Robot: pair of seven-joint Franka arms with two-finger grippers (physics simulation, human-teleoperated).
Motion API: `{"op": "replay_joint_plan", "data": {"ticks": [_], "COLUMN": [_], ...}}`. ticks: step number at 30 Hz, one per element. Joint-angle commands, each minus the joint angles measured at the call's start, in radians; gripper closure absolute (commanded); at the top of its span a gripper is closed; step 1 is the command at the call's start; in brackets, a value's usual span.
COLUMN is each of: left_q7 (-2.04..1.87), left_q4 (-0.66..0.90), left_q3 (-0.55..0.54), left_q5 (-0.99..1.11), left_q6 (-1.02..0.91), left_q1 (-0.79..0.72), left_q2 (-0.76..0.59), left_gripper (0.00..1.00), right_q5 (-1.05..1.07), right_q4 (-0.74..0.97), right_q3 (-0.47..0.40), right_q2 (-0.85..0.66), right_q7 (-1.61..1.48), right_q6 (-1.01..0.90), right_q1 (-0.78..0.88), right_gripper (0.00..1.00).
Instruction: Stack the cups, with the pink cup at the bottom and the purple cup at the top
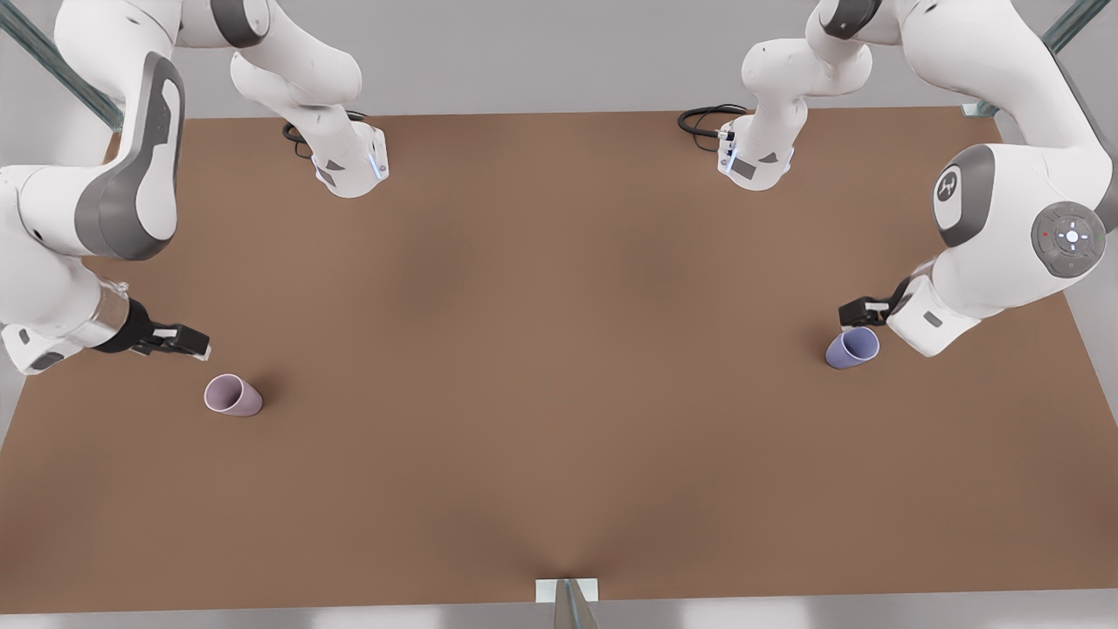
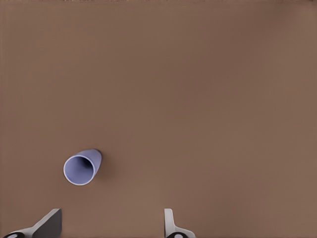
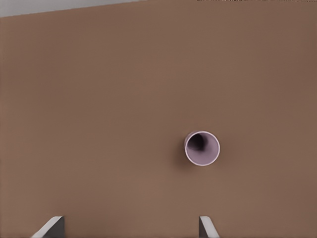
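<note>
Brown and plain, the table [image 1: 559, 376] filled most of the front view, with a grey wall behind it and metal bars at the upper corners. My two arms came down from the top of that view. My right gripper [image 1: 188, 341] was on the front view's left, its dark fingers spread and holding nothing. The pink cup [image 1: 232, 395] stood upright on the table near it, a little closer to the camera, and the two did not touch. My left gripper [image 1: 860, 312] was on the front view's right, low over the table; from here I could not tell how its fingers stood. The purple cup [image 1: 852, 348] stood upright just beside it, and I could not tell from here if they touched. The two cups were well apart, one near each side of the table.

From my left wrist view, I looked down on the brown table [image 2: 198, 99]. The purple cup [image 2: 81, 167] showed its open mouth to the camera. My left gripper [image 2: 109, 225] had its two fingertips [image 2: 49, 223] wide apart and empty, and the cup was ahead of them, nearer to one finger, not between them.

From my right wrist view, the pink cup [image 3: 202, 148] stood with its light rim upward and a dark inside. My right gripper [image 3: 131, 228] was released, its fingertips [image 3: 52, 225] far apart, and the cup was ahead of them, toward one finger. A strip of grey wall showed past the table [image 3: 124, 99] edge.
</note>
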Motion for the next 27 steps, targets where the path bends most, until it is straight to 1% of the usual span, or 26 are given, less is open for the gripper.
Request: {"op": "replay_joint_plan", "data": {"ticks": [1,3,4,5,7,9,11,12,15,17,19,20,21,22,23,27], "left_q7": [-0.057,-0.057,-0.057,-0.057,-0.062,-0.062,-0.060,-0.060,-0.060,-0.062,-0.062,-0.063,-0.063,-0.065,-0.063,-0.063], "left_q4": [0.000,-0.002,-0.002,-0.002,-0.004,-0.004,-0.004,-0.004,-0.005,-0.007,-0.007,-0.007,-0.007,-0.005,-0.005,-0.007], "left_q3": [0.001,0.001,0.001,0.001,0.001,0.002,0.002,0.002,0.005,0.007,0.007,0.009,0.009,0.009,0.009,0.010], "left_q5": [0.004,0.004,0.004,0.004,0.004,0.004,0.004,0.004,0.004,0.004,0.004,0.004,0.004,0.004,0.004,0.002], "left_q6": [0.030,0.030,0.030,0.030,0.028,0.027,0.027,0.025,0.022,0.020,0.020,0.017,0.014,0.011,0.011,0.004], "left_q1": [0.000,0.000,0.000,0.000,0.000,0.000,0.000,0.000,0.000,0.000,0.000,0.000,0.000,0.000,0.000,0.000], "left_q2": [-0.001,-0.001,0.002,0.002,0.010,0.018,0.021,0.022,0.024,0.028,0.028,0.028,0.028,0.028,0.028,0.030], "left_gripper": [0.00,0.00,0.00,0.00,0.00,0.00,0.00,0.00,0.00,0.00,0.00,0.00,0.00,0.00,0.00,0.00], "right_q5": [-0.003,-0.003,-0.003,-0.004,0.003,0.007,0.013,0.000,0.014,0.017,0.020,0.033,0.031,0.025,0.016,0.028], "right_q4": [-0.032,-0.054,-0.111,-0.143,-0.088,-0.075,-0.043,-0.045,-0.051,-0.031,0.004,0.000,-0.040,-0.156,-0.227,-0.324], "right_q3": [-0.021,-0.028,-0.055,-0.063,-0.066,-0.069,-0.060,-0.060,-0.077,-0.116,-0.138,-0.133,-0.135,-0.132,-0.127,-0.127], "right_q2": [-0.019,-0.022,-0.042,-0.030,0.070,0.131,0.200,0.219,0.263,0.351,0.420,0.420,0.397,0.331,0.296,0.242], "right_q7": [-0.002,-0.008,-0.010,-0.011,-0.106,-0.149,-0.157,-0.165,-0.284,-0.340,-0.340,-0.346,-0.358,-0.361,-0.363,-0.478], "right_q6": [0.056,0.094,0.151,0.194,0.208,0.247,0.251,0.316,0.353,0.387,0.401,0.434,0.473,0.549,0.588,0.616], "right_q1": [0.046,0.044,0.049,0.041,-0.002,-0.011,-0.083,-0.091,-0.105,-0.106,-0.100,-0.098,-0.098,-0.098,-0.103,-0.121], "right_gripper": [0.00,0.00,0.00,0.00,0.00,0.00,0.00,0.00,0.00,0.00,0.00,0.00,0.00,0.00,0.00,0.00]}}
